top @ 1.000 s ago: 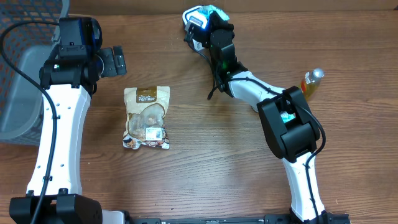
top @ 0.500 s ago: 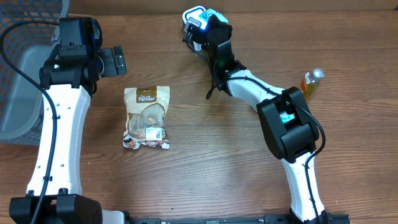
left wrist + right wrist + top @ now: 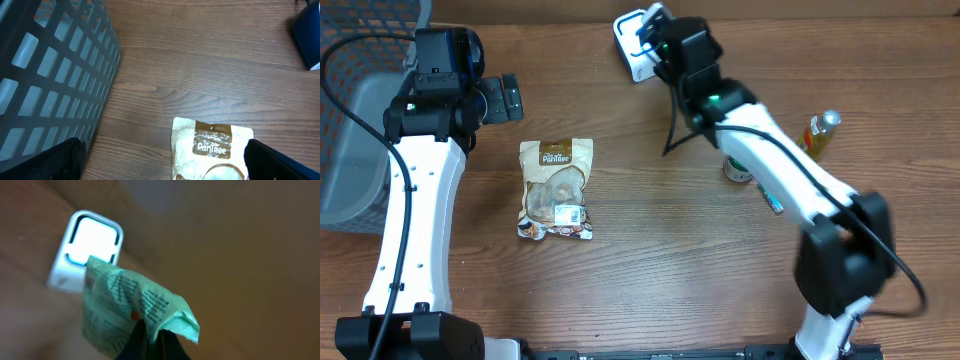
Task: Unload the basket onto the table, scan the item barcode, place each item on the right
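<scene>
Scanning looks to be under way: the right hand (image 3: 152, 336), pinched shut on a crumpled pale-green printed packet (image 3: 132, 305), holds it just beside the lit white box scanner (image 3: 90, 242). Next, I judge, the packet must be set down on the table away from the scanner. Well apart from the scanner, the left hand (image 3: 507, 98) gapes wide, empty.

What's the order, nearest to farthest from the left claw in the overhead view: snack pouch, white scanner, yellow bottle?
1. The snack pouch, just beside the left claw, left of centre.
2. The white scanner, top centre.
3. The yellow bottle, far right.
</scene>
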